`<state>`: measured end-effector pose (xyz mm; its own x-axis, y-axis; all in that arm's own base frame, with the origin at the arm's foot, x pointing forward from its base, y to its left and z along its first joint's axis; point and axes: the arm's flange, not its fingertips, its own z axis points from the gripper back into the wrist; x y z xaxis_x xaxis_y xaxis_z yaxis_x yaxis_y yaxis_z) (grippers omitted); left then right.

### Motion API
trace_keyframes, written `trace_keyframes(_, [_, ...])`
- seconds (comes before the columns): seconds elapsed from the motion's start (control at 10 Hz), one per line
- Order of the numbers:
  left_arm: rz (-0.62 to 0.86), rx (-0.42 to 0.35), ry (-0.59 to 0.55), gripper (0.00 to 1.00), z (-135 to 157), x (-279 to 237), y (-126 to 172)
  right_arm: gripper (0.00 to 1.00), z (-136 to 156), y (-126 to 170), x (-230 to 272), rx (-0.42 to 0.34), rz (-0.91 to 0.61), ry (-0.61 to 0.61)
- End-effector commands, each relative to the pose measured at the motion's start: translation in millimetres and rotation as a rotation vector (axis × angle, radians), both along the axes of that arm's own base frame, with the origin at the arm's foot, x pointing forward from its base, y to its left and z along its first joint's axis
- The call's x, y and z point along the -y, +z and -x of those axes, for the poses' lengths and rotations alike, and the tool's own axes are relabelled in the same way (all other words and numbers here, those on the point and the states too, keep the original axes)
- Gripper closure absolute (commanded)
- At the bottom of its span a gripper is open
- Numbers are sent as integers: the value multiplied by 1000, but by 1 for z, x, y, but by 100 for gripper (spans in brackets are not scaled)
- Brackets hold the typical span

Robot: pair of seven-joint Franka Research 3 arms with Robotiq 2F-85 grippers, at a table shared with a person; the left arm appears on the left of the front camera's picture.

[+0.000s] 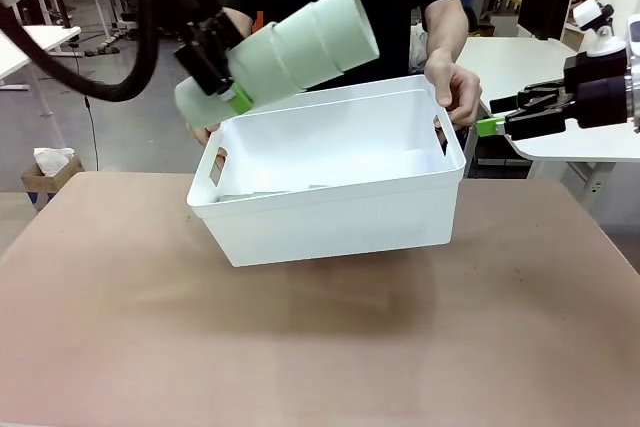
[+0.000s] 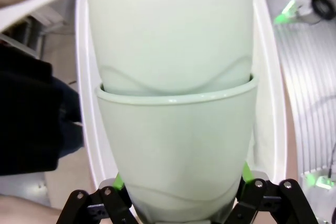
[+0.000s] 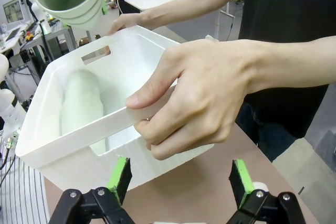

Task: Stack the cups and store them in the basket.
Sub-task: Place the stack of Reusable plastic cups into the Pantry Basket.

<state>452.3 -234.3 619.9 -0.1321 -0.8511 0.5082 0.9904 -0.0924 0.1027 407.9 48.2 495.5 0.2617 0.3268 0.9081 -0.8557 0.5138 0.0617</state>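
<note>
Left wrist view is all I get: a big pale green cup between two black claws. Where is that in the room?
Observer: The left gripper holds a stack of cups, tilted, above a white basket.
Operator: Does the basket sit flat on the table?
Observer: No. A person's hand grips its far rim and holds it tipped toward the robot.
Operator: Is anything inside it yet?
Observer: Yes. The right wrist view shows a lying cup on the basket's floor; I cannot tell whether it is one cup or several nested.
</note>
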Motion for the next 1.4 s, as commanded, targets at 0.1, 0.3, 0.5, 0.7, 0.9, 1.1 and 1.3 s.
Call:
trace_keyframes(0.1, [-82, 13, 22, 15, -30, 38, 11, 0, -1, 2, 0, -11, -12, -6])
trace_keyframes(0.3, [-73, 5, 33, 15, -38, 54, -6, 0, -1, 2, 0, -11, -12, -6])
trace_keyframes(0.5, [-70, 15, 26, 15, -36, 54, -22, 0, -1, 2, 0, -11, -12, -6])
trace_keyframes(0.7, [-87, 73, 48, 15, -36, 55, -43, 0, -1, 2, 0, -11, -12, -6])
trace_keyframes(0.9, [-100, 87, 55, 15, -40, 57, -73, 0, -1, 2, 0, -11, -12, -6])
trace_keyframes(1.1, [-161, 98, 69, 15, -43, 68, -94, 0, -1, 2, 0, -11, -12, -6])
trace_keyframes(1.3, [-204, 100, 66, 15, -47, 80, -109, 0, -1, 2, 0, -11, -12, -6])
